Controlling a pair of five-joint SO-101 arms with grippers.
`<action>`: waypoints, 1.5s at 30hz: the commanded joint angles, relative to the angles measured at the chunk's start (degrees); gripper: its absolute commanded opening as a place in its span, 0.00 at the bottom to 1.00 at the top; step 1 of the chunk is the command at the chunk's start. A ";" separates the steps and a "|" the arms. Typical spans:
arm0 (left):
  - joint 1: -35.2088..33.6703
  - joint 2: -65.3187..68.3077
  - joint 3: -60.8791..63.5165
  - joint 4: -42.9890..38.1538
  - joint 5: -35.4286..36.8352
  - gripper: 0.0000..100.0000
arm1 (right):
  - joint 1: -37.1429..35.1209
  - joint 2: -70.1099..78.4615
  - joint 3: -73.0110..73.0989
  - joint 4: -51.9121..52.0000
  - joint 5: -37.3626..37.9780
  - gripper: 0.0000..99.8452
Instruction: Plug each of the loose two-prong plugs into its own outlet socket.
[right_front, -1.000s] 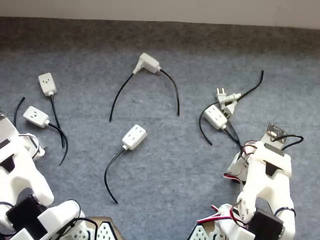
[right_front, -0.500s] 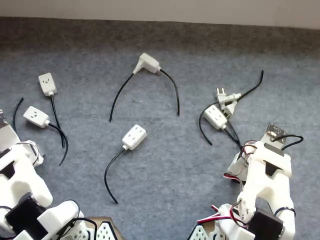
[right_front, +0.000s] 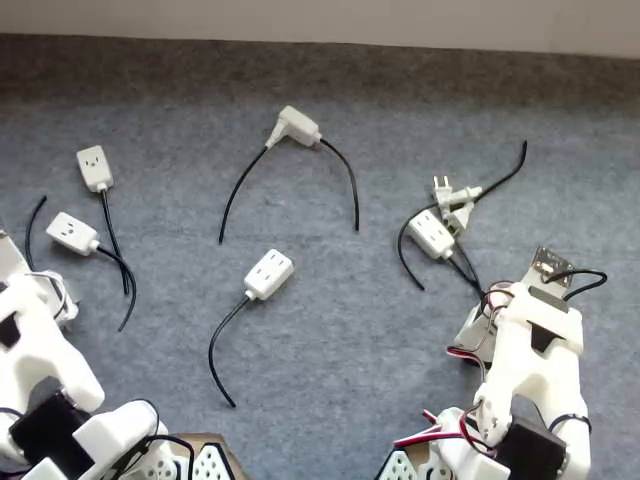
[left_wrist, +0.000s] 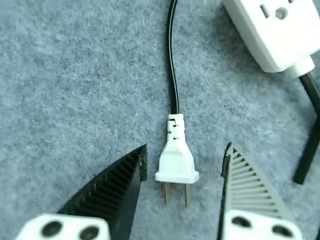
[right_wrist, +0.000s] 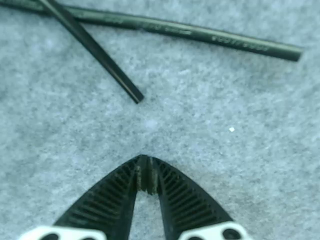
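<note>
Grasp step. I have left gripper (left_wrist: 185, 150) spread wide astride plug (left_wrist: 176, 162), flat on carpet (left_wrist: 75, 75), socket (left_wrist: 275, 30) near. Next: lower, pinch plug body, prongs free. Right gripper (right_wrist: 146, 172) pinched closed, empty.

This is a robotics test bench, not a home or shop. The counter (right_front: 400, 330) is covered in grey felt, with a plain pale wall (right_front: 320, 15) at its far edge. Two white plastic arms (right_front: 535, 360) carry exposed red, black and white servo wiring (right_front: 492, 298). Ahead of their jaws lie white sockets (right_front: 268, 273) on short black cords (right_front: 222, 350) that end loose, joined to nothing. A two-prong plug (left_wrist: 176, 160) lies between the left jaws, touching neither.
</note>
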 joint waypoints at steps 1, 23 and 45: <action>2.51 -0.13 -3.47 5.27 0.09 0.24 | -0.40 0.40 0.22 -1.36 0.70 0.01; -2.07 30.99 -16.75 1.32 0.70 0.24 | -0.40 0.40 0.22 -1.36 0.70 0.01; -5.23 40.13 -37.23 27.69 -6.95 0.24 | -0.48 0.40 0.31 -2.86 0.62 0.01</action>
